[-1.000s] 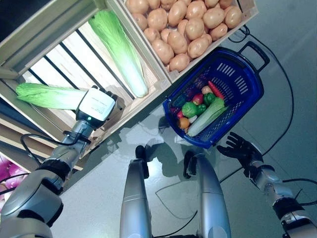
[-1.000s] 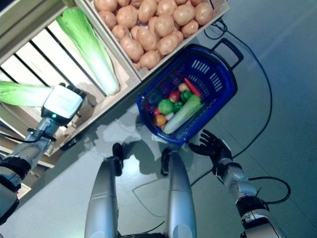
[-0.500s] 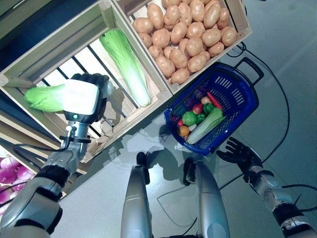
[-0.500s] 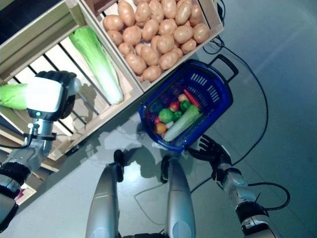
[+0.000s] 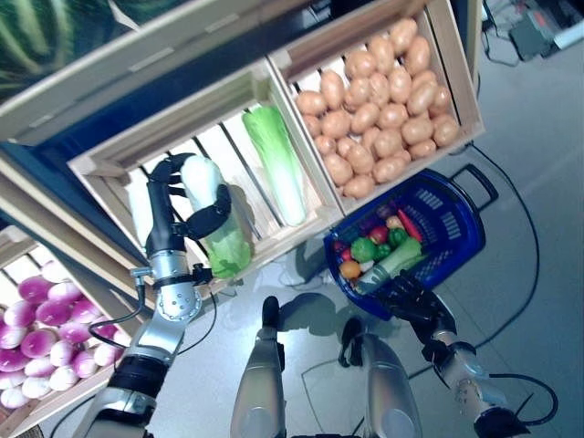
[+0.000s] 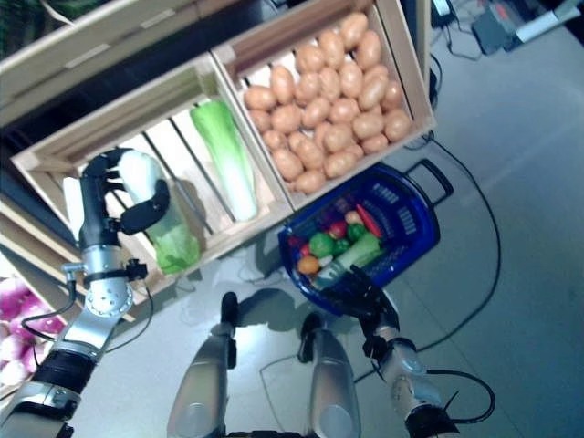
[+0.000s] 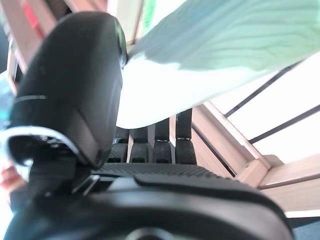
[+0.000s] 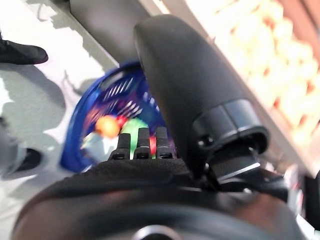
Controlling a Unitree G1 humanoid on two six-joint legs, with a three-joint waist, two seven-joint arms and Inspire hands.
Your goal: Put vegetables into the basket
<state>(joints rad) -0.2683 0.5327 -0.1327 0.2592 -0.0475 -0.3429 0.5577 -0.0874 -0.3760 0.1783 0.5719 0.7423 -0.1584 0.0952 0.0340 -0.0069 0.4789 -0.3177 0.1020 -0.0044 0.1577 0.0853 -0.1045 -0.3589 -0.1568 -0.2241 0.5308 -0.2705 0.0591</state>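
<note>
My left hand (image 5: 164, 219) is shut on a long napa cabbage (image 5: 224, 246), which stands upright with its white stem up, in front of the slatted wooden crate (image 5: 109, 164). In the left wrist view the thumb (image 7: 70, 90) curls round the pale cabbage (image 7: 210, 45). A second cabbage (image 5: 278, 164) lies in the same crate. The blue basket (image 5: 447, 214) sits on the floor to the right and holds several vegetables, among them a green pepper (image 5: 363, 248). My right hand (image 5: 415, 299) is open at the basket's near rim, and its fingers (image 8: 140, 142) point at the basket (image 8: 82, 137).
A crate full of potatoes (image 5: 383, 109) stands just behind the basket. Purple-and-white turnips (image 5: 36, 328) fill a lower crate at the far left. Grey floor spreads to the right of the basket.
My left hand has lifted the cabbage from lying in the crate and turned it upright. The right hand has come closer to the basket's rim. The camera has tilted up.
</note>
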